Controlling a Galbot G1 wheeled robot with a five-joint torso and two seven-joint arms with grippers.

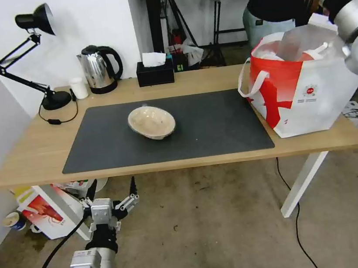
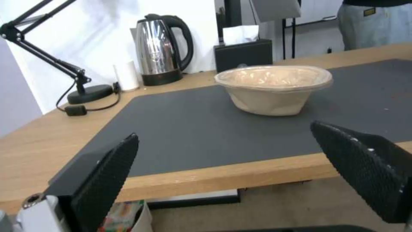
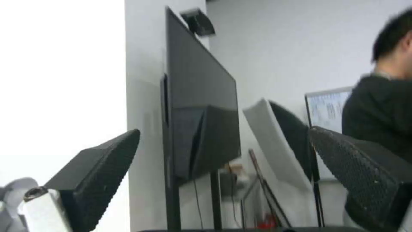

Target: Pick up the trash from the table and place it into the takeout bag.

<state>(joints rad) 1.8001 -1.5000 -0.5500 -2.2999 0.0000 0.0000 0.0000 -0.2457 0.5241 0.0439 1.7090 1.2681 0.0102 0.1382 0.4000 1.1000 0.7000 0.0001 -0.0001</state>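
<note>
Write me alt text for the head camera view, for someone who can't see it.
A beige paper bowl sits on the dark mat of a light-wood table, with a red-and-white takeout bag at the table's right end. The left gripper hangs open below the front edge.

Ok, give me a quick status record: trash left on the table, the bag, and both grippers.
trash on table: beige paper bowl, upright on the dark mat
takeout bag: standing at the table's right end, top open
left gripper: low, in front of the table's near edge, fingers open, empty
right gripper: fingers open, empty, facing away from the table
</note>
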